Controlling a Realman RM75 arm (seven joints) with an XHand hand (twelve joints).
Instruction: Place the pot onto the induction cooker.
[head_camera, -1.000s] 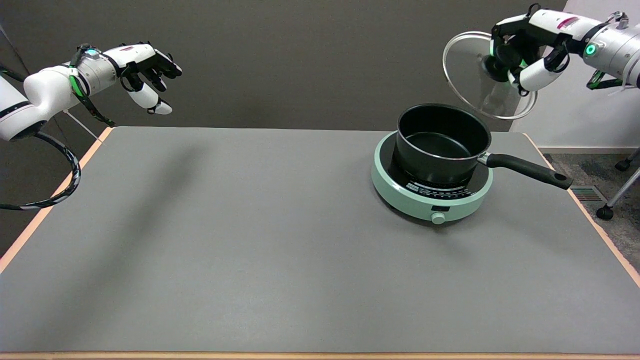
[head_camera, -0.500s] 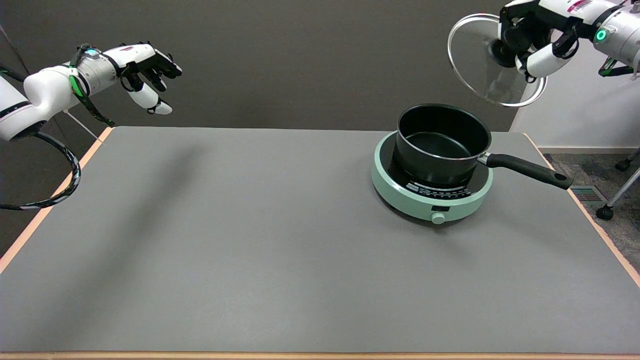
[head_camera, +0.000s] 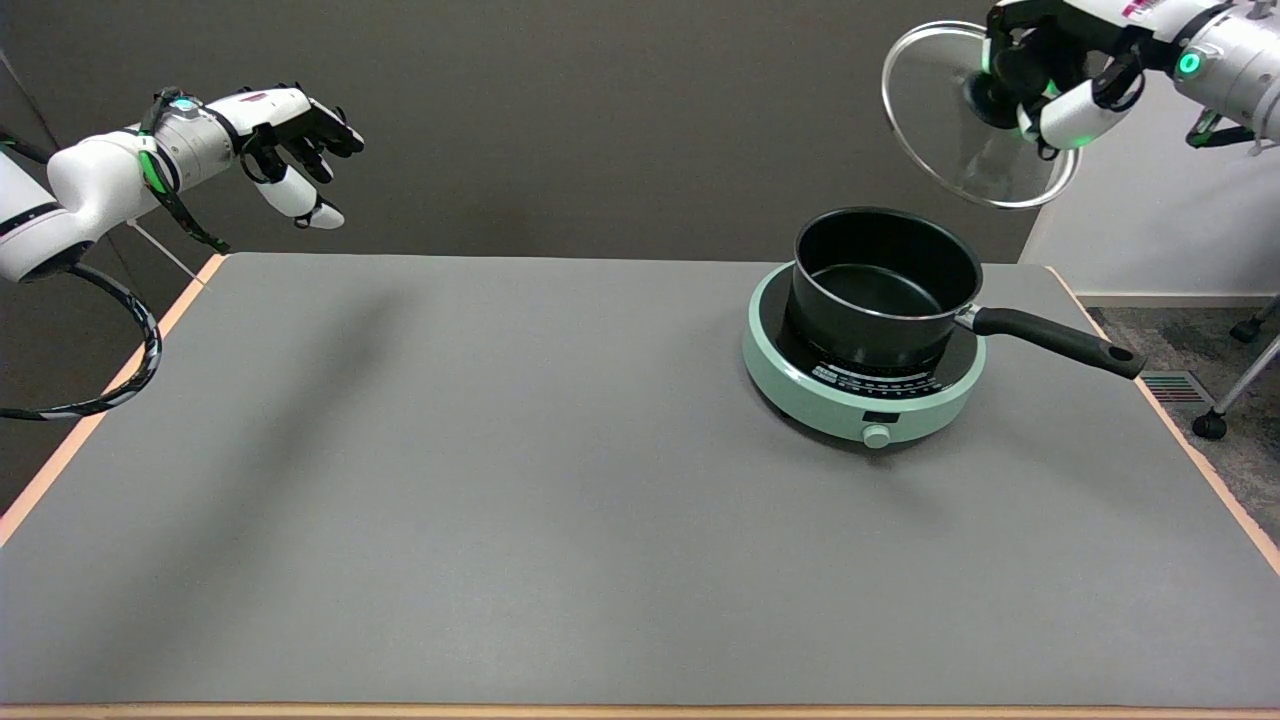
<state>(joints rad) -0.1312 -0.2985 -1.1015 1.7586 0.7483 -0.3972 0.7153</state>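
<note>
Right hand (head_camera: 1050, 85) grips the glass lid (head_camera: 975, 115) by its knob above the pot (head_camera: 885, 290), which sits on the induction cooker (head_camera: 862, 385); lower it level and centred.

The right hand (head_camera: 1050, 75) is getting cut off by the picture's top edge. Its fingers (head_camera: 1070, 115) are hiding the lid's (head_camera: 975, 150) knob, and the pot (head_camera: 885, 285) is covering much of the induction cooker (head_camera: 865, 400) top.
</note>
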